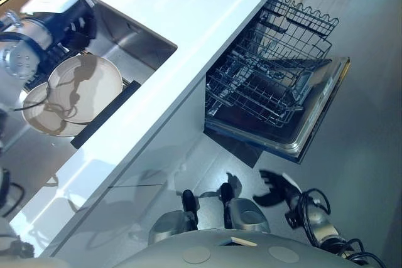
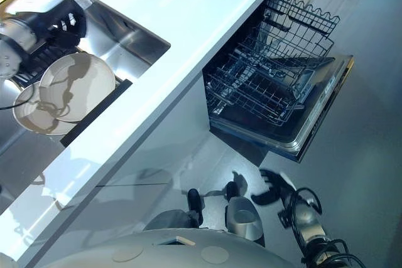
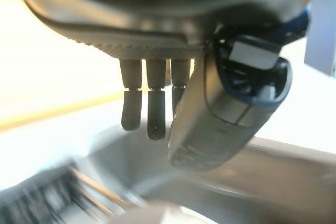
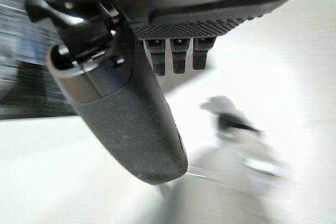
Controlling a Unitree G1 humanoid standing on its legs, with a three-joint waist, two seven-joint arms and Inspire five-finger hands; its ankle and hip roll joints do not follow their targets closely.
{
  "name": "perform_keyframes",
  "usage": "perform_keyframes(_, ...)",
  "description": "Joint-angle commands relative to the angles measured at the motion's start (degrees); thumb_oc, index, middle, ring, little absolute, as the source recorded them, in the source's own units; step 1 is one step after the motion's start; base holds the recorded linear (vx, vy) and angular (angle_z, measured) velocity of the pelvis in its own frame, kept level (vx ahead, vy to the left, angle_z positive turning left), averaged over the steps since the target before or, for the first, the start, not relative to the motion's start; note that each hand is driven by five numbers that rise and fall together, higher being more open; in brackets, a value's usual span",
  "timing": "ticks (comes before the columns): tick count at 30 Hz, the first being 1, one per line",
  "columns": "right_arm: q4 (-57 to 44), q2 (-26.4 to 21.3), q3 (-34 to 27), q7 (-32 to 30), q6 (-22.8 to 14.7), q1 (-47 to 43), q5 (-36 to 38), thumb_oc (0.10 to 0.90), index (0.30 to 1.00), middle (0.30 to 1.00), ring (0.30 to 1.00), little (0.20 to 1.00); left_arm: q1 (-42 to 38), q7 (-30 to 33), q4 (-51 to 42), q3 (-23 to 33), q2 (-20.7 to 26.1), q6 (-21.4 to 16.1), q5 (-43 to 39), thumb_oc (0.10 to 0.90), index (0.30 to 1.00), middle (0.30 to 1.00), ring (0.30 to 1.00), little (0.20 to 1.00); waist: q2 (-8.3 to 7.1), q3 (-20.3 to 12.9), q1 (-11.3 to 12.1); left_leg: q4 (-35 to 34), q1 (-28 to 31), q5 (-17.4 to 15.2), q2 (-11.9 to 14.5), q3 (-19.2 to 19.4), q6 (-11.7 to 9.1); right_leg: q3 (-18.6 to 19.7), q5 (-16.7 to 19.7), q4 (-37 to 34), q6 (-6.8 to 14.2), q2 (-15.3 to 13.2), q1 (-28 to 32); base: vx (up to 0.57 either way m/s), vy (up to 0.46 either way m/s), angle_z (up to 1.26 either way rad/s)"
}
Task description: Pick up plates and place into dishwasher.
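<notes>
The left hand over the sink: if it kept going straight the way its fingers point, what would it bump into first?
Probably the top plate. The left hand hangs over the sink, fingers aimed down at the two stacked plates just below. Depth is hard to judge, so it might meet the dark rack beside them instead.

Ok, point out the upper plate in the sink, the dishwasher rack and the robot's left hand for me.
Upper plate [image 1: 85, 87], left eye view, centre of its face.
Dishwasher rack [image 1: 264, 89], left eye view, wire grid in the middle.
Left hand [image 1: 78, 23], left eye view, dark palm above the plates.
</notes>
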Motion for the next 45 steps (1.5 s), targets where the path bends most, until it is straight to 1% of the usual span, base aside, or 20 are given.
perform_keyframes(1,-12.4,-3.36,0.43,-1.44,-6.78,-4.3,4.1,0.8,0.9,0.9,0.9,0.9,-9.62,11.13,-0.77,0.33,6.54,-1.72,2.48,0.1,0.3,0.3,0.3,0.2,3.61,-5.52,0.33,0.09,0.53,-4.02,-2.28,-2.04,2.05,-2.29,-3.69,8.26,4.8,-0.07,-0.61,-0.06,-0.083,0.08)
perform_keyframes(3,-17.73,-4.76,0.78,-2.14,-8.22,-4.67,5.85,0.8,0.9,0.9,0.9,0.9,-8.45,14.27,-1.12,0.66,7.95,-1.59,3.62,0.1,0.3,0.3,0.3,0.2,3.53,-5.76,0.53,0.09,0.68,-4.17,-2.1,-1.94,1.92,-2.65,-3.94,7.85,4.94,-0.07,-0.28,-0.06,-0.079,0.03)
perform_keyframes(5,-24.22,-6.17,0.41,-1.62,-7.77,-5.58,9.36,0.8,0.9,0.9,0.9,0.9,-6.38,17.56,-1.36,2.0,8.86,-1.44,5.26,0.1,0.3,0.3,0.3,0.2,3.39,-5.89,0.72,0.09,0.91,-4.33,-1.86,-1.79,1.82,-2.98,-4.14,7.41,5.02,-0.02,0.1,-0.06,-0.079,0.01)
perform_keyframes(7,-28.04,-6.75,0.1,-1.34,-7.55,-6.26,11.16,0.8,0.9,0.9,0.9,0.9,-4.33,19.58,-1.24,3.56,9.02,-1.77,6.08,0.1,0.3,0.3,0.3,0.2,3.26,-6.08,0.88,0.09,1.0,-4.41,-1.76,-1.73,1.77,-3.1,-4.32,7.02,5.07,0.12,0.42,-0.05,-0.062,0.0)
perform_keyframes(9,-32.04,-7.2,-0.39,-1.32,-8.11,-7.16,13.18,0.8,0.9,0.9,0.9,0.9,-0.71,21.31,-1.24,6.55,8.56,-1.84,6.19,0.1,0.3,0.3,0.3,0.2,3.16,-6.25,1.07,0.09,1.1,-4.51,-1.68,-1.74,1.68,-3.31,-4.34,6.64,5.16,0.22,0.77,-0.05,-0.065,0.0)
perform_keyframes(10,-33.71,-7.31,-0.65,-1.66,-8.39,-7.73,13.03,0.8,0.9,0.9,0.9,0.9,1.69,21.01,-0.98,8.58,7.78,-1.95,5.27,0.171,0.361,0.361,0.361,0.271,3.05,-6.34,1.22,0.09,1.16,-4.54,-1.61,-1.75,1.59,-3.43,-4.4,6.48,5.25,0.28,0.9,-0.06,-0.067,-0.01)
perform_keyframes(12,-35.7,-7.6,-1.06,-1.59,-8.06,-8.49,13.33,0.8,0.9,0.9,0.9,0.9,6.6,18.72,-0.86,12.79,5.83,-2.32,2.46,0.602,0.731,0.731,0.731,0.702,2.97,-6.46,1.36,0.09,1.29,-4.58,-1.52,-1.93,1.41,-3.63,-4.47,6.03,5.24,0.38,1.29,-0.04,-0.05,-0.05)
perform_keyframes(13,-35.95,-7.69,-1.2,-1.46,-7.95,-8.78,13.07,0.8,0.9,0.9,0.9,0.9,8.52,16.61,-0.96,14.5,4.89,-1.98,0.21,0.8,0.9,0.9,0.9,0.9,2.94,-6.49,1.39,0.09,1.37,-4.58,-1.5,-1.99,1.34,-3.75,-4.47,5.84,5.19,0.39,1.49,-0.03,-0.041,-0.05)
perform_keyframes(14,-36.19,-7.45,-1.46,-1.17,-7.64,-9.01,12.56,0.8,0.9,0.9,0.9,0.9,11.46,12.58,-1.18,17.11,2.44,-1.47,-3.72,0.8,0.9,0.9,0.9,0.9,2.79,-6.52,1.58,0.09,1.48,-4.52,-1.39,-2.05,1.16,-4.0,-4.5,5.47,5.05,0.39,1.84,-0.03,-0.04,-0.03)
perform_keyframes(17,-34.79,-5.88,-1.85,-0.02,-6.95,-8.64,11.6,0.8,0.9,0.9,0.9,0.9,16.88,4.49,-1.98,22.85,-3.12,1.15,-8.96,0.8,0.9,0.9,0.9,0.9,2.52,-6.7,1.77,0.09,1.54,-4.4,-1.26,-2.24,0.88,-4.41,-4.69,4.55,4.71,0.47,2.59,-0.02,-0.042,0.01)
perform_keyframes(19,-32.1,-3.78,-2.01,1.83,-6.62,-7.51,10.76,0.8,0.9,0.9,0.9,0.9,19.97,-2.7,-2.48,26.25,-8.05,5.22,-13.09,0.8,0.9,0.9,0.9,0.9,2.37,-6.76,1.8,0.09,1.5,-4.15,-1.13,-2.52,0.54,-5.06,-4.63,3.74,4.38,0.46,3.19,-0.01,-0.018,0.01)
perform_keyframes(20,-32.02,-3.73,-1.98,1.88,-6.6,-7.47,10.7,0.8,0.9,0.9,0.9,0.9,20.14,-2.95,-2.53,26.39,-8.17,5.44,-13.24,0.8,0.9,0.9,0.9,0.9,2.38,-6.76,1.77,0.09,1.5,-4.14,-1.13,-2.54,0.53,-5.08,-4.62,3.72,4.38,0.45,3.21,0.0,0.0,0.0)
perform_keyframes(21,-31.17,-3.02,-1.96,2.61,-6.73,-6.89,10.05,0.8,0.9,0.9,0.9,0.9,20.83,-4.67,-2.33,26.96,-9.84,7.32,-14.07,0.8,0.9,0.9,0.9,0.9,2.27,-6.68,1.66,0.09,1.46,-4.07,-1.1,-2.59,0.45,-5.24,-4.57,3.43,4.29,0.47,3.37,0.0,0.0,0.0)
perform_keyframes(23,-30.37,-2.53,-1.65,3.72,-6.14,-6.02,10.25,0.8,0.9,0.9,0.9,0.9,21.53,-7.44,-1.54,27.15,-11.45,9.29,-16.1,0.8,0.9,0.9,0.9,0.9,2.16,-6.51,1.4,0.09,1.3,-3.89,-1.05,-2.59,0.32,-5.39,-4.37,3.14,4.18,0.5,3.44,0.0,0.0,0.0)
perform_keyframes(26,-28.91,-2.41,-0.73,4.59,-5.88,-4.67,10.14,0.8,0.9,0.9,0.9,0.9,21.82,-9.59,1.74,26.83,-13.46,10.4,-18.6,0.8,0.9,0.9,0.9,0.9,2.14,-5.88,0.9,0.09,0.77,-3.51,-1.12,-2.37,0.13,-5.47,-4.19,2.97,3.98,0.32,3.17,-0.01,0.04,0.01)
perform_keyframes(33,-24.9,-2.91,1.42,4.31,-6.58,-2.1,7.73,0.8,0.9,0.9,0.9,0.9,21.9,-7.88,6.47,26.1,-14.05,11.07,-20.34,0.8,0.9,0.9,0.9,0.9,2.38,-4.95,-0.16,0.09,-0.09,-3.11,-1.19,-1.53,-0.18,-5.41,-4.36,2.49,3.85,0.05,2.45,0.02,0.066,-0.02)
perform_keyframes(38,-22.05,-3.4,2.7,3.8,-6.24,0.21,5.19,0.8,0.9,0.9,0.9,0.9,21.52,-2.93,7.02,26.73,-12.8,10.39,-19.65,0.8,0.9,0.9,0.9,0.9,2.48,-4.67,-0.59,0.09,-0.68,-2.95,-1.43,-1.25,-0.31,-5.3,-4.32,2.47,3.98,-0.27,1.91,0.04,0.053,-0.02)
perform_keyframes(42,-19.78,-3.32,3.55,3.07,-5.99,1.23,3.22,0.8,0.9,0.9,0.9,0.9,20.46,-0.22,6.38,27.11,-11.92,10.46,-22.4,0.8,0.9,0.9,0.9,0.9,2.67,-4.2,-0.71,0.09,-1.15,-2.74,-1.53,-1.31,-0.25,-5.06,-4.5,3.05,4.03,-0.43,1.06,0.02,0.039,-0.02)
perform_keyframes(44,-18.67,-3.12,3.89,2.47,-5.81,1.28,2.81,0.8,0.9,0.9,0.9,0.9,19.73,0.27,6.0,27.14,-12.21,11.18,-26.01,0.8,0.9,0.9,0.9,0.9,2.82,-3.92,-0.68,0.09,-1.41,-2.62,-1.52,-1.32,-0.21,-5.07,-4.59,3.4,4.07,-0.47,0.59,0.0,0.017,0.0)
perform_keyframes(45,-17.69,-2.62,3.99,2.26,-5.98,1.38,1.74,0.8,0.9,0.9,0.9,0.9,19.47,-0.68,5.57,27.63,-12.87,11.8,-30.58,0.8,0.9,0.9,0.9,0.9,2.9,-3.68,-0.65,0.09,-1.48,-2.5,-1.48,-1.27,-0.19,-5.04,-4.74,3.72,4.19,-0.53,0.33,0.0,0.0,0.0)
